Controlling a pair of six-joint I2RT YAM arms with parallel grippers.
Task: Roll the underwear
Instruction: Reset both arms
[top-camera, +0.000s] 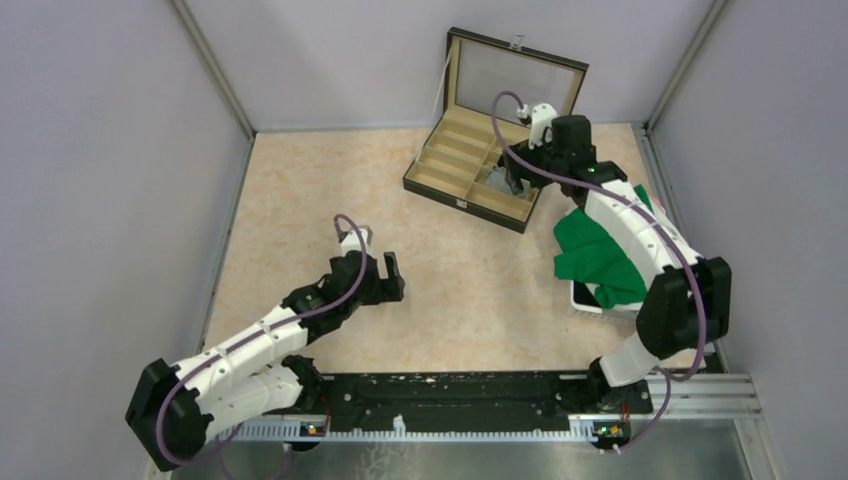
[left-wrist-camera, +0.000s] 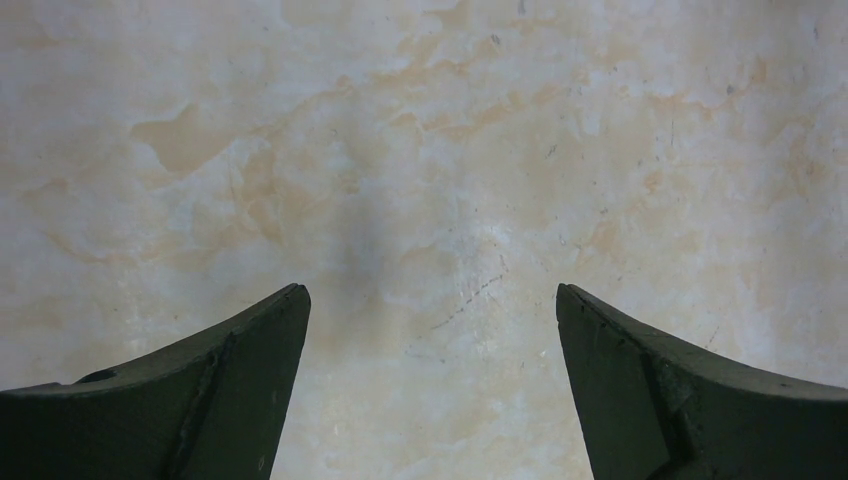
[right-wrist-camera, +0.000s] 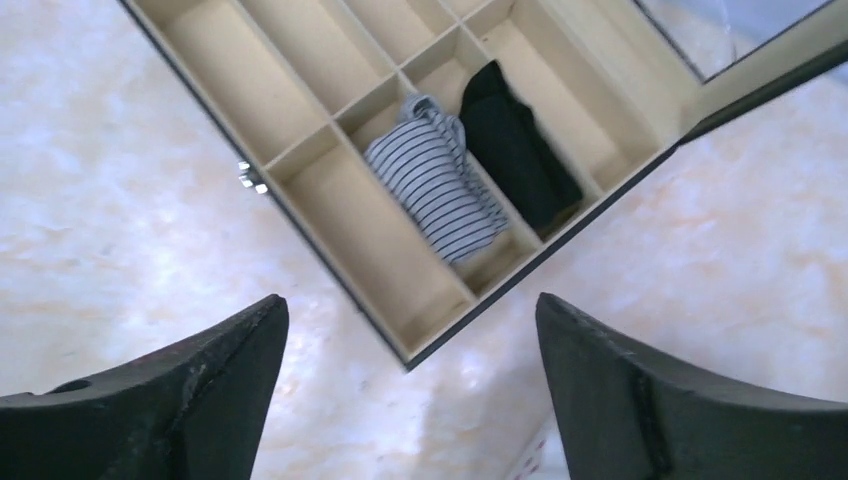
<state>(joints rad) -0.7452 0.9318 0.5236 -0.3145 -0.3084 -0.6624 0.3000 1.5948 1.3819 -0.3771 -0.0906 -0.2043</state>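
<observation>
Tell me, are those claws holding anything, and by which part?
Nothing is held. The left gripper is open over the table; the right gripper is open above the case.

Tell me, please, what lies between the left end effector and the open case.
Only bare table: the top view shows nothing between the left end effector and the case.

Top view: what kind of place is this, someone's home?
Probably a robot test booth, not a home: the left arm and right arm are bolted to a metal rail, and plain grey walls box in the marbled tabletop.
</observation>
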